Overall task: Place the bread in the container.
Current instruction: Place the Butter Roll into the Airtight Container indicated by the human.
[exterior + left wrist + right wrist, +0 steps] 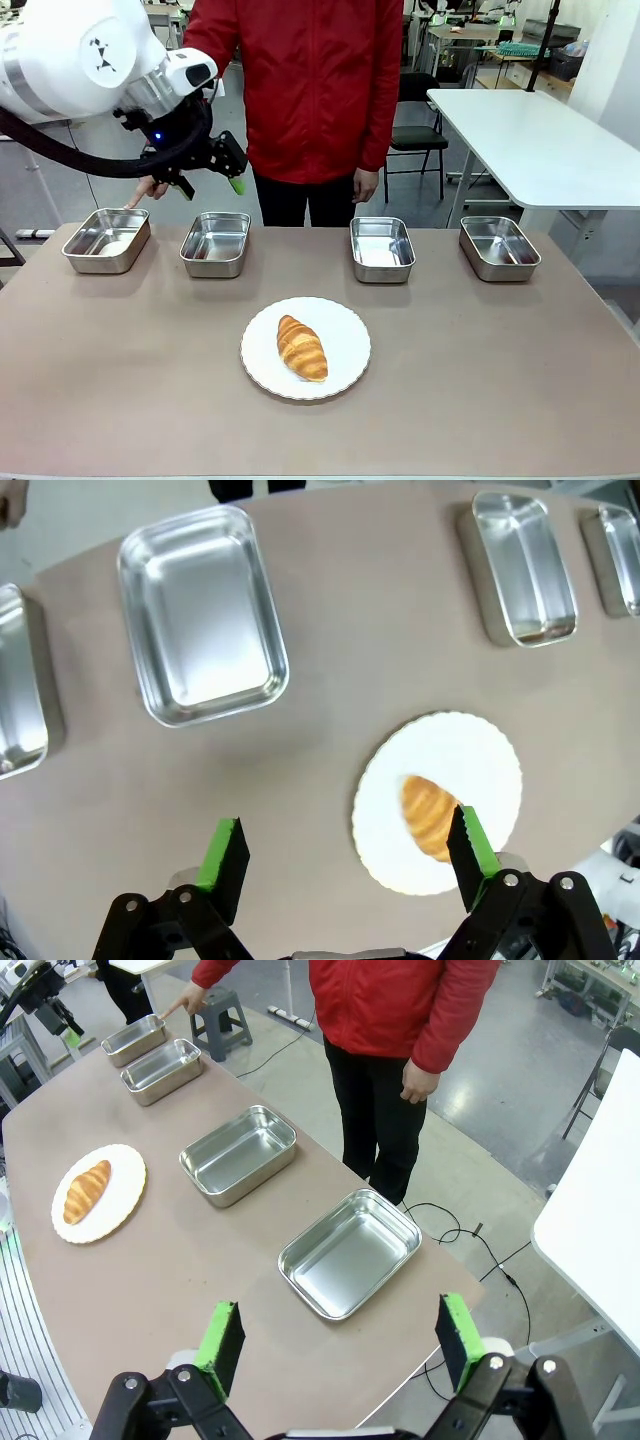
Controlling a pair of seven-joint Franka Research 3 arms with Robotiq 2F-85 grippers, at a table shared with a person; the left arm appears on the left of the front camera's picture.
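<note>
The golden-brown croissant [302,347] [428,816] [85,1190] lies on a round white plate [345,325] [480,760] [122,1172] at the table's front middle. Four alike steel trays stand in a row behind it. A person's finger [135,201] [176,1006] points at the leftmost tray [107,240] [133,1038] [15,695]. My left gripper [212,188] [347,860] hangs open and empty high above the second tray [215,243] [200,610]. In its wrist view the croissant sits just by one green pad [468,845]. My right gripper [340,1340] is open and empty, off the table's right end.
The other two trays [382,248] [499,247] stand at centre right and right. The person in a red jacket [300,80] stands at the far edge. The brown table [120,380] is bare around the plate. A white table [540,140] stands at back right.
</note>
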